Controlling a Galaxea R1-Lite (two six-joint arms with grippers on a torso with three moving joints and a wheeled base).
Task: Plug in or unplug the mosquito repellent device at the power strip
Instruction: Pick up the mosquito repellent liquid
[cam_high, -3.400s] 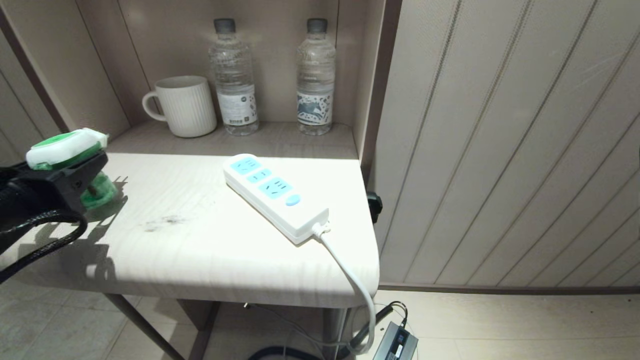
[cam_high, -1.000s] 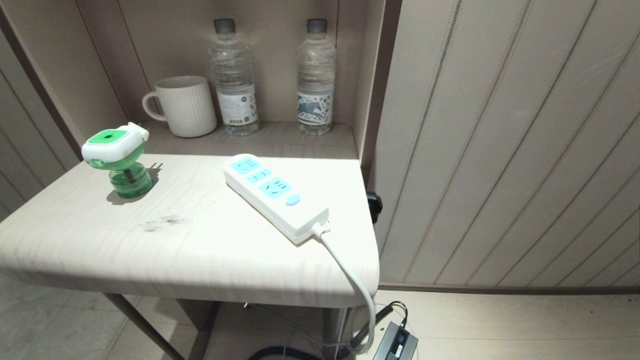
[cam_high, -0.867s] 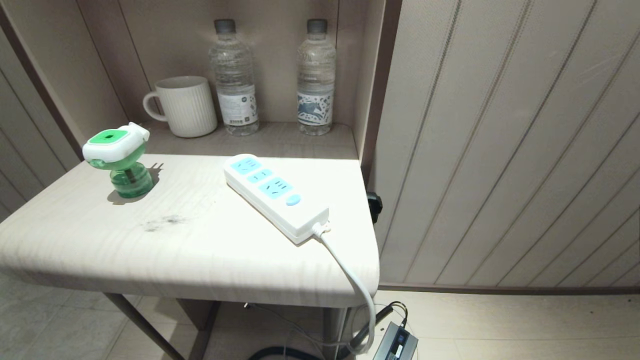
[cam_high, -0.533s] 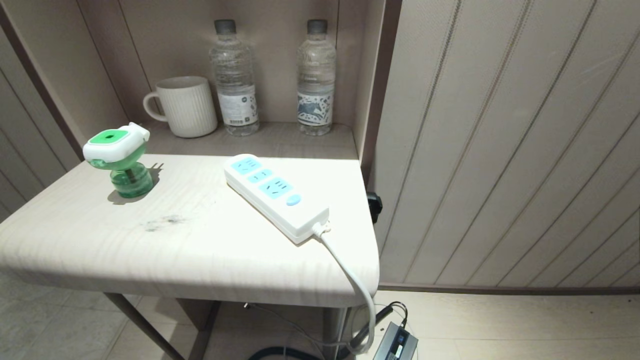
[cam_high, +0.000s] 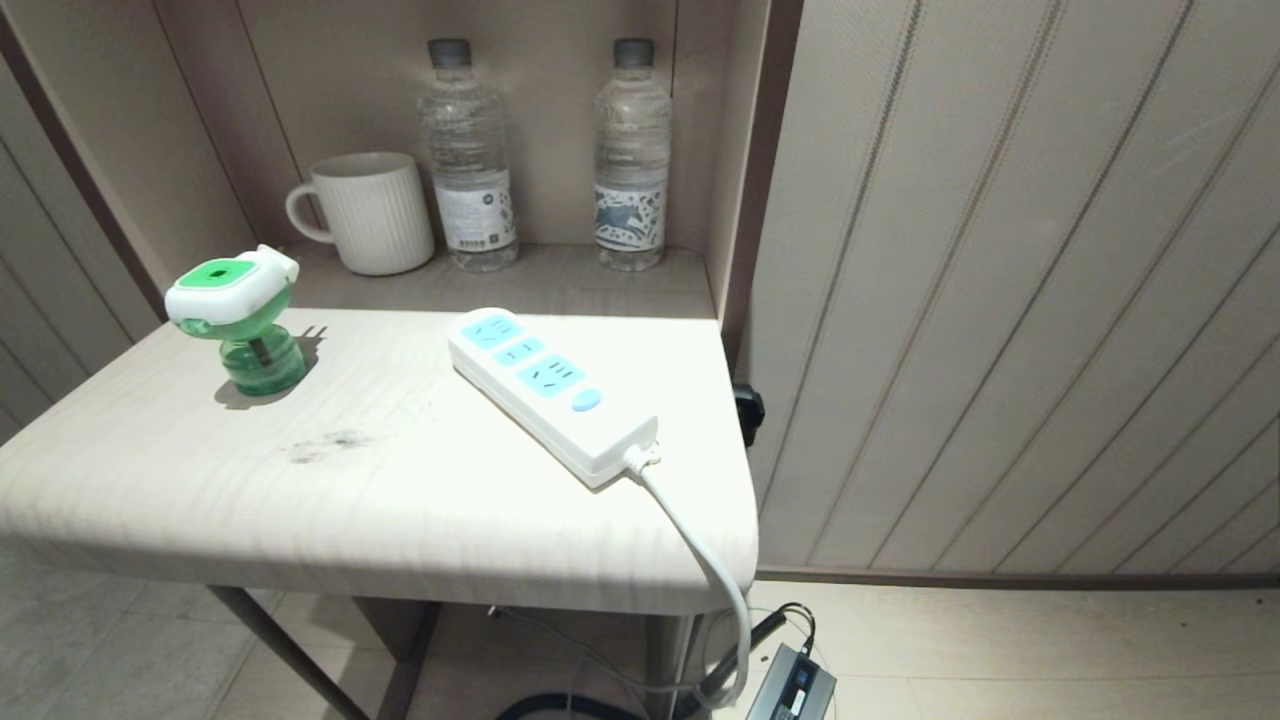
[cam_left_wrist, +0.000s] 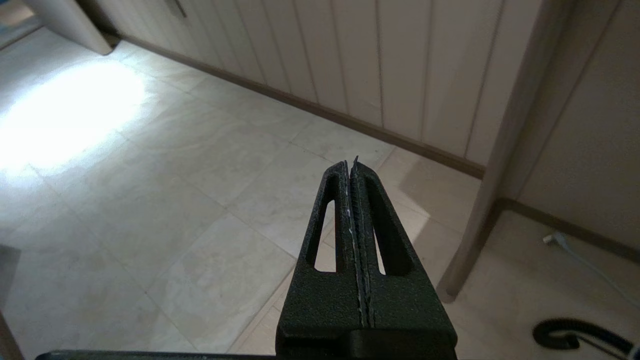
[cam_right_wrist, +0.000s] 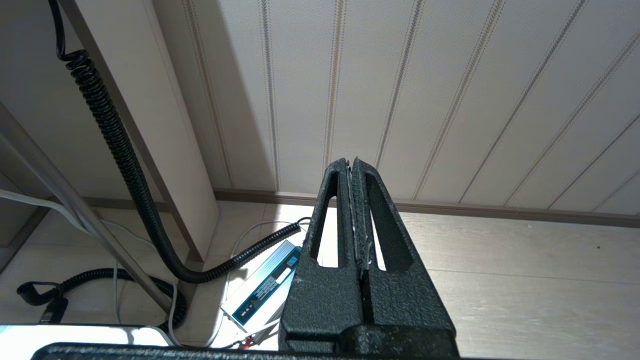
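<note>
The mosquito repellent device (cam_high: 238, 318) stands upright near the left rear corner of the surface (cam_high: 400, 500), unplugged and well apart from the power strip (cam_high: 550, 392); the strip lies diagonally toward the right edge, its cord (cam_high: 715, 580) hanging over the front; the left end effector (cam_left_wrist: 351, 167) is low over floor tiles, fingers pressed together, empty; the right end effector (cam_right_wrist: 351, 165) is likewise closed, empty, facing the panelled wall (cam_right_wrist: 425, 100).

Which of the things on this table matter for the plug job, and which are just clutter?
Job:
- mosquito repellent device, upright on the table, unplugged
- power strip, sockets free

Clutter:
- white mug
- two water bottles on the back shelf
</note>
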